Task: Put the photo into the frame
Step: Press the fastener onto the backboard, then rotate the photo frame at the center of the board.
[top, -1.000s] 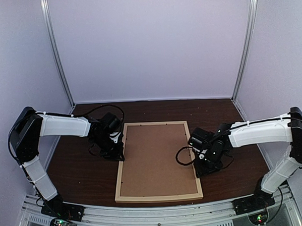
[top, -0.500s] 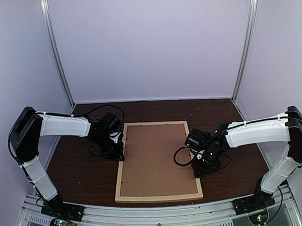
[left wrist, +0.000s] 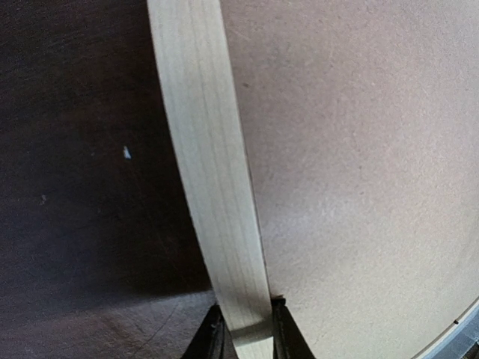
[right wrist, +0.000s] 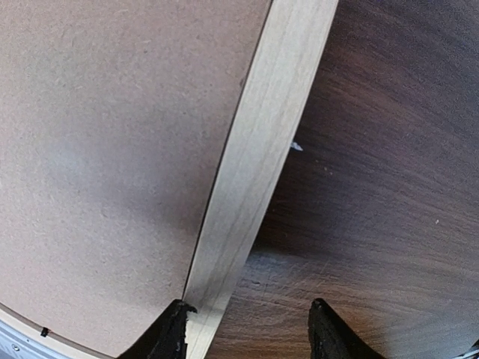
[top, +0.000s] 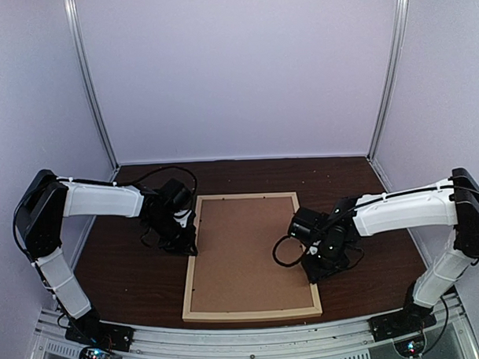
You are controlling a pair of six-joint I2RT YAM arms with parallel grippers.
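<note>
Fingers of left gripper [left wrist: 245, 334] are pinched on the left rail of the frame [left wrist: 206, 149]. Fingers of right gripper [right wrist: 251, 329] are spread astride the right rail, inner one at the rail's inside edge, outer one out over the table [right wrist: 389, 187], not clamping. The frame lies flat mid-table: thin pale wood strips, smooth, rectangular. A matte brown fibre backing board [top: 246, 250] fills it. The table is dark and wood-grained. The photo isn't visible; can't tell if it's under the board. Judged step: late, securing or handling the loaded frame. Next move likely needs the left jaws to open and let go of the rail.
</note>
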